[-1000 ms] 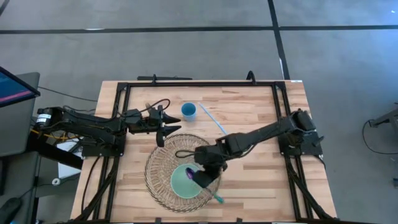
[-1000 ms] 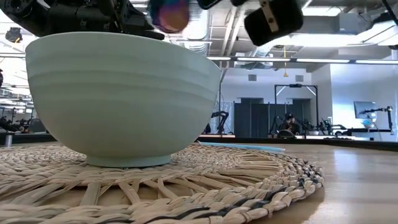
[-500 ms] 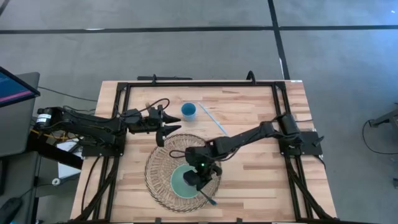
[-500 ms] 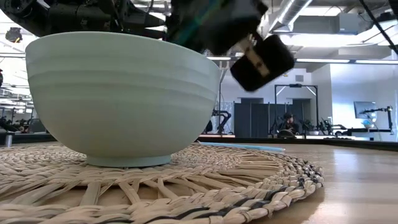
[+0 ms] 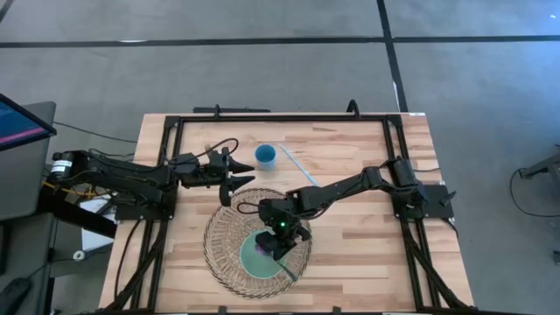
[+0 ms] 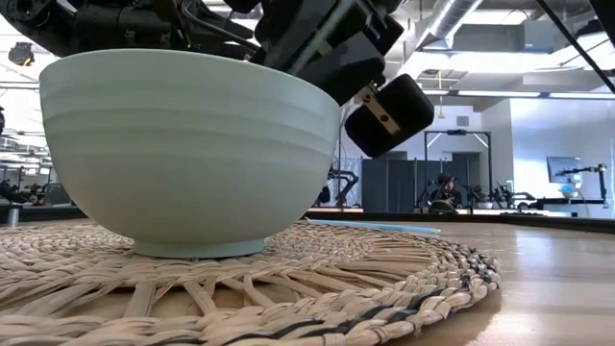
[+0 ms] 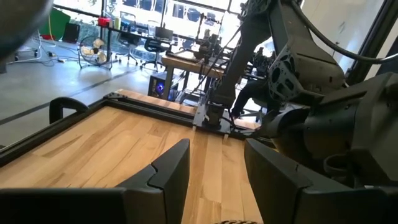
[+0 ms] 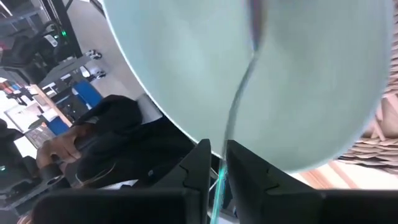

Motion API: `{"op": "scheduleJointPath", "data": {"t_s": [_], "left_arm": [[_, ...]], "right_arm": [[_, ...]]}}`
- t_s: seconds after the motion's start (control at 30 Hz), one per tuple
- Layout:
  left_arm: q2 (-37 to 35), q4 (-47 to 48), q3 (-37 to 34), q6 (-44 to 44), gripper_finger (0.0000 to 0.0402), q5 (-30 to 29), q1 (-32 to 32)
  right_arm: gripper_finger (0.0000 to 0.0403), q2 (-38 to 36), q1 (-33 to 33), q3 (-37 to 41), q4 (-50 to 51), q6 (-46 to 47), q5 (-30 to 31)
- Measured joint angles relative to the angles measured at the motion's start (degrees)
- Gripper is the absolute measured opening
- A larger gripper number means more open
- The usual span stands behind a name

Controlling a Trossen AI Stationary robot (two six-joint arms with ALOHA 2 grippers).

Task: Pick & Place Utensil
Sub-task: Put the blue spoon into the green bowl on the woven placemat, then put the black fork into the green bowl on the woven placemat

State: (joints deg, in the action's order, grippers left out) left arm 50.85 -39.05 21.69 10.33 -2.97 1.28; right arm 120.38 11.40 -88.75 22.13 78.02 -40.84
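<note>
A pale green bowl point(image 5: 255, 260) stands on a round woven placemat point(image 5: 219, 249). My right gripper point(image 5: 278, 238) hangs over the bowl, shut on a spoon with a thin teal handle and a purple head point(image 5: 260, 248). In the right wrist view the head point(image 8: 254, 18) lies inside the bowl point(image 8: 311, 74). In the low view the right gripper point(image 6: 322, 43) shows behind the bowl's rim point(image 6: 192, 58). My left gripper point(image 5: 229, 171) waits open beside the placemat's far left edge; its two fingers point(image 7: 171, 171) stand apart. My right gripper pinches the spoon's thin handle point(image 8: 219, 169) between its two fingers, coming from above and slanting toward the table's left. The handle runs on from the fingertips down into the bowl, head lowest. Its free end point(image 5: 290, 275) sticks out behind the gripper.
A small blue cup point(image 5: 266, 157) and a light blue straw point(image 5: 299, 167) lie on the wooden table point(image 5: 367, 254) beyond the placemat. A black frame point(image 5: 289, 116) runs round the table. Bare wood lies to the right of the placemat.
My right gripper has moved down over the bowl. It has tipped, so the spoon's head, earlier held above the rim, now sits inside the bowl. The left arm has kept still.
</note>
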Motion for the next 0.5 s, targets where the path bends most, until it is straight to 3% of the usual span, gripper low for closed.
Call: {"op": "scheduleJointPath", "data": {"t_s": [0.5], "left_arm": [[0.00, 0.00, -0.02, 0.00, 0.0154, 0.01, 0.00]], "right_arm": [[0.0067, 0.00, -0.78, 0.00, -0.45, -1.92, 0.65]]}}
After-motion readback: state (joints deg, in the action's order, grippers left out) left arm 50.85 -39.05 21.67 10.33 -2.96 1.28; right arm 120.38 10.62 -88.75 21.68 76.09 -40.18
